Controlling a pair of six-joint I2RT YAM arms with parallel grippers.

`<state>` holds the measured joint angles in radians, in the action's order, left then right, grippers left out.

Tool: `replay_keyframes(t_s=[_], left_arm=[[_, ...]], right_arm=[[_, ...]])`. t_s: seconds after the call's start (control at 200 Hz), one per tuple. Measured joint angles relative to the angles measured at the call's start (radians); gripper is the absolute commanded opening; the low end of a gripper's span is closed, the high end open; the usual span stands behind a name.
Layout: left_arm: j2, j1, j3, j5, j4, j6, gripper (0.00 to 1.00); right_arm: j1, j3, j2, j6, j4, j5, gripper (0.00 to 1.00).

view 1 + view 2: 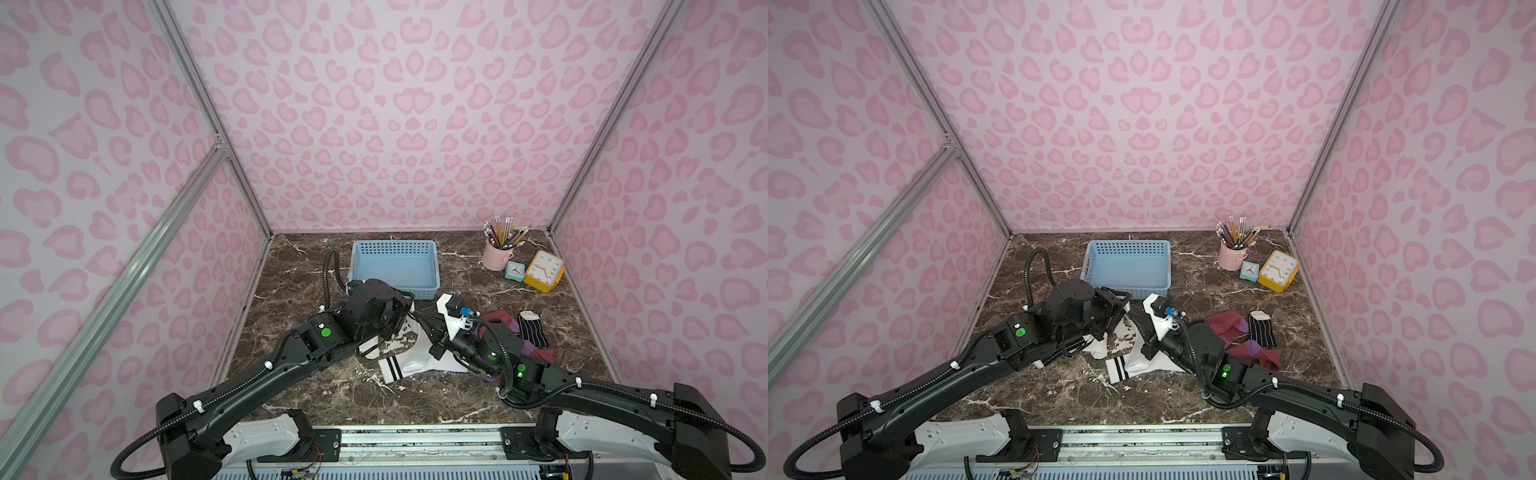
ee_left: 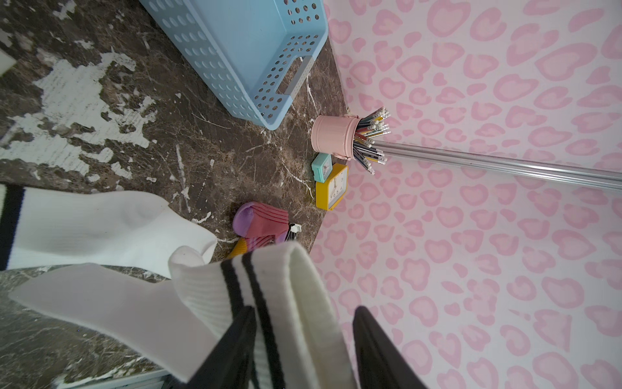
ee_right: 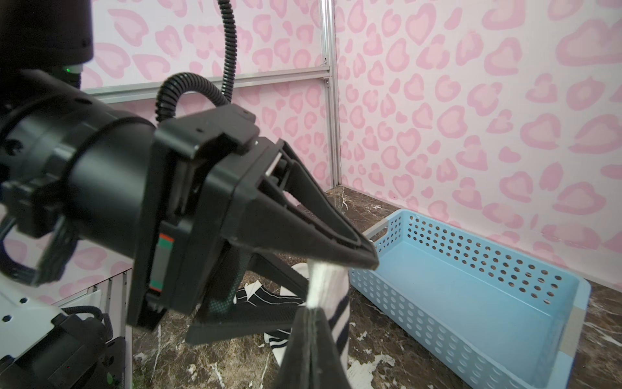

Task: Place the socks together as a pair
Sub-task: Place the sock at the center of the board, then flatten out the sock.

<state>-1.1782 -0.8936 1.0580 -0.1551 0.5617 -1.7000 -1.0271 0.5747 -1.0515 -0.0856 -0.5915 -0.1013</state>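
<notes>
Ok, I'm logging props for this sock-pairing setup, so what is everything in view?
basket: one, light blue, empty, far middle of the table.
pencil cup: one, pink, far right corner.
small clock: one, teal, beside the cup.
larger clock: one, yellow, right of the teal one.
white socks: two, black-banded, table centre; one flat, one lifted.
maroon socks: two, purple toes, right of centre.
black socks: two, thin white stripes; one by the maroon ones, one under the left arm.
left gripper: jaws apart around the lifted sock's cuff.
right gripper: shut on the lifted sock, it seems.
</notes>
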Motion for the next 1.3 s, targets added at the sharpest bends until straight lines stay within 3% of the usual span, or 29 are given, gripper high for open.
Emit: replay_keyframes(t_s=[0.25,0.28,0.355,0.39,0.435,0.615,0.79,0.935,1.045,1.145,1.3], left_arm=[[0.014,0.0,0.002,-0.018,0.0,0.045,0.1],[0.016,0.0,0.006,-0.024,0.003,0.056,0.05],[0.03,-0.002,0.021,-0.041,0.012,0.111,0.01],[0.04,-0.001,0.03,-0.063,0.019,0.134,0.01],[0.052,0.001,0.044,-0.092,0.022,0.177,0.01],[0.059,0.002,0.087,-0.16,0.017,0.331,0.01],[-0.034,-0.02,0.089,-0.075,-0.121,0.396,0.01],[-0.173,-0.073,0.251,-0.011,-0.183,0.427,0.01],[-0.196,-0.1,0.314,0.006,-0.24,0.45,0.01],[-0.13,-0.105,0.189,-0.015,-0.283,0.451,0.01],[-0.003,-0.105,-0.163,-0.068,-0.286,0.404,0.04]], right_arm=[[0.0,-0.014,0.005,-0.003,-0.01,0.01,0.0],[0.002,-0.021,0.012,-0.014,-0.011,0.001,0.09],[0.018,-0.048,0.043,-0.052,-0.025,-0.013,0.4],[0.032,-0.061,0.064,-0.076,-0.025,-0.021,0.5],[0.05,-0.073,0.091,-0.097,-0.012,-0.036,0.54],[0.089,-0.064,0.2,-0.24,0.155,-0.108,0.56],[0.134,-0.026,0.336,-0.376,0.401,-0.254,0.57],[0.191,-0.019,0.462,-0.461,0.555,-0.332,0.56],[0.215,-0.019,0.531,-0.495,0.616,-0.357,0.56],[0.228,-0.019,0.526,-0.512,0.658,-0.355,0.57],[0.237,-0.013,0.444,-0.552,0.704,-0.306,0.57]])
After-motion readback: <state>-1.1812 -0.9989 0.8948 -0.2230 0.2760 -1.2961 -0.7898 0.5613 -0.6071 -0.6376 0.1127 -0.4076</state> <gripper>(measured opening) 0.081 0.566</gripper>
